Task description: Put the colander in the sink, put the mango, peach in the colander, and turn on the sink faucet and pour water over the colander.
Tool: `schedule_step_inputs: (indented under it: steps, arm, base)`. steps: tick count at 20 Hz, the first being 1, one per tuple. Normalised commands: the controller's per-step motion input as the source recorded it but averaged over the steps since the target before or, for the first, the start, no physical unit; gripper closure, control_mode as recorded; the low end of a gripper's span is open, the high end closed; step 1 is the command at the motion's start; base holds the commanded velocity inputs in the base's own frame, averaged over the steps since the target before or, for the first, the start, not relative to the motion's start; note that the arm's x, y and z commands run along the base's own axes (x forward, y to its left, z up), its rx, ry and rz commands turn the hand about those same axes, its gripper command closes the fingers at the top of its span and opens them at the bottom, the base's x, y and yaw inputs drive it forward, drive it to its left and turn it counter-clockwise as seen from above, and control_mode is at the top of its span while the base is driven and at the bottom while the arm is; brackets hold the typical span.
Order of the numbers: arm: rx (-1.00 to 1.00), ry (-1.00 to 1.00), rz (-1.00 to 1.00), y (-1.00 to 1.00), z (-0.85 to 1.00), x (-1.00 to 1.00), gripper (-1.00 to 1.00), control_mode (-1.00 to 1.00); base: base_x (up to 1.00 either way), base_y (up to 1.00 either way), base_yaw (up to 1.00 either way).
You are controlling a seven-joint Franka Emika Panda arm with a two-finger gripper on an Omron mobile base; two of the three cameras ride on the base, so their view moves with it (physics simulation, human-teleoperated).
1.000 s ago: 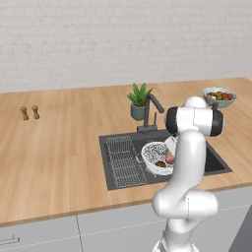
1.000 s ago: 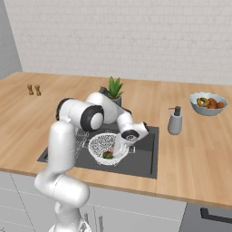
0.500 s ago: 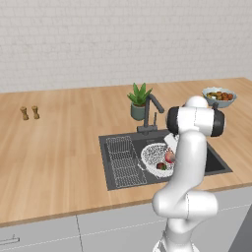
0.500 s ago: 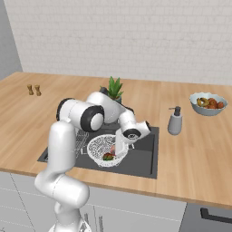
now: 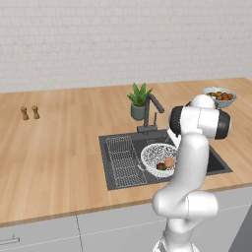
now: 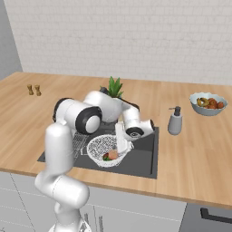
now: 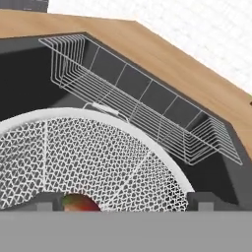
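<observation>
The white mesh colander [image 5: 152,153] [image 6: 97,147] sits in the dark sink [image 5: 216,165] [image 6: 141,159]. Inside it, the pinkish peach [image 5: 169,162] [image 6: 113,154] rests beside the dark red mango [image 5: 161,167] [image 6: 106,157]. My gripper [image 6: 121,148] hangs just above the colander's right side, right over the peach, jaws open and empty. In the hand view my gripper [image 7: 123,202] looks across the colander [image 7: 98,147], and the mango [image 7: 80,203] peeks up between the dark fingertips [image 7: 204,201]. The faucet [image 5: 150,110] stands behind the basin with no water running.
A wire rack [image 5: 123,157] [image 7: 147,108] lies in the sink's left part. A potted plant [image 5: 139,101] stands behind the faucet. A soap dispenser [image 6: 174,121] and a fruit bowl [image 5: 219,96] [image 6: 207,103] are to the right, two shakers [image 5: 29,112] far left.
The jaws have spread apart and let go of the peach, which now lies in the colander beside the mango. The arm has barely moved.
</observation>
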Motion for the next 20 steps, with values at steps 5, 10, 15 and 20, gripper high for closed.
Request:
schedule_step_inputs:
  steps: [5, 10, 15, 20]
  arm:
    - [0.19, -0.29, -0.02, -0.27, 0.61, -0.11, -1.0, -1.0]
    - [0.29, -0.22, -0.19, -0.11, 0.54, -0.1, -1.0, -1.0]
    - [0.36, -0.16, -0.17, -0.02, 0.42, -0.07, -1.0, -1.0]
    - [0.27, 0.13, -0.08, 0.0, 0.58, 0.0, -1.0, -1.0]
  base:
    - [0.0, 0.0, 0.0]
    - [0.0, 0.0, 0.0]
    - [0.0, 0.0, 0.0]
    - [0.0, 0.0, 0.0]
